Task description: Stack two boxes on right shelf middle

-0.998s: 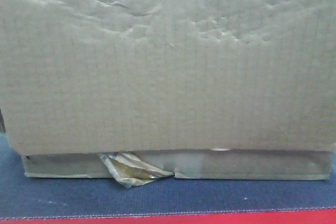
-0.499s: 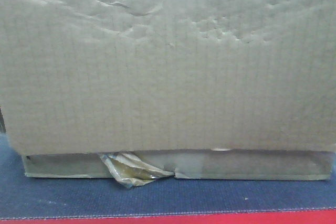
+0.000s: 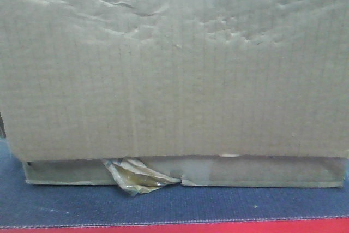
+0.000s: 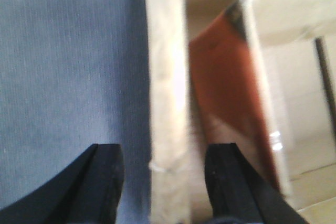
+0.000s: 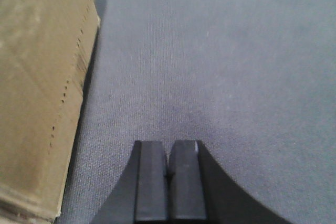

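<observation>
One brown cardboard box (image 3: 174, 69) with a creased face fills the front view, and a ragged scrap of yellowish tape (image 3: 136, 177) hangs at its bottom edge. It rests on blue cloth (image 3: 174, 205). In the right wrist view the box's side (image 5: 37, 77) stands to the left of my right gripper (image 5: 169, 177), which is shut on nothing over the cloth. My left gripper (image 4: 165, 182) is open, its dark fingers (image 4: 105, 187) wide apart either side of a pale strip (image 4: 165, 51) they do not touch. The shelf is out of view.
A red band (image 3: 218, 227) runs along the front edge of the blue cloth. In the left wrist view blue cloth (image 4: 63, 51) lies left of the pale strip, a red-brown panel (image 4: 226, 87) right of it, and a pale blurred floor beyond.
</observation>
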Robot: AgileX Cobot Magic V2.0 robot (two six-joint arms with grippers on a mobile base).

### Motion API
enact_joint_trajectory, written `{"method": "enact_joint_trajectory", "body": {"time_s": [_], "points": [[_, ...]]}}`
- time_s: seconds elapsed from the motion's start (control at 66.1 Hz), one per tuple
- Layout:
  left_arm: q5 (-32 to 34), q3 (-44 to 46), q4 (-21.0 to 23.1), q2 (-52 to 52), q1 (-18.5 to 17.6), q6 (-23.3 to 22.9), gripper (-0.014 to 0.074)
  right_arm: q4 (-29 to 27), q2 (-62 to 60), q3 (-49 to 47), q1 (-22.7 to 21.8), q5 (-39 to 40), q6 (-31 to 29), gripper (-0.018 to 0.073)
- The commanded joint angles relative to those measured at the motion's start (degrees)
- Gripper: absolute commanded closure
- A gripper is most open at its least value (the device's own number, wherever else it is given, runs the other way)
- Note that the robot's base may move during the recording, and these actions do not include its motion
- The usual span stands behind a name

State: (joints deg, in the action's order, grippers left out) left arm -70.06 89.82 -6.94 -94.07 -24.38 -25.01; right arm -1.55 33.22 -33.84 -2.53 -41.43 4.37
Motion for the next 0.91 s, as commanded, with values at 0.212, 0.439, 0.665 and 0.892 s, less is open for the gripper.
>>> {"method": "enact_joint_trajectory", "body": {"time_s": [0.212,0.439,0.665,0.892], "points": [[0.1,1.88,-0.22,0.2,0.08,0.0,0.0319,-2.16,10.89,-6.73,-0.24,-1.81,3.33,0.0719],[0.1,1.88,-0.22,0.2,0.08,0.0,0.0319,-1.91,25.34,-27.51,0.22,-17.59,5.2,0.0711],[0.1,1.88,-0.22,0.2,0.08,0.0,0.0319,8.44,36.21,-45.19,7.85,-24.95,14.33,0.0711],[0.1,1.88,-0.22,0.2,0.08,0.0,0.0319,9.78,44.57,-55.34,17.23,-28.54,14.74,0.0711]]}}
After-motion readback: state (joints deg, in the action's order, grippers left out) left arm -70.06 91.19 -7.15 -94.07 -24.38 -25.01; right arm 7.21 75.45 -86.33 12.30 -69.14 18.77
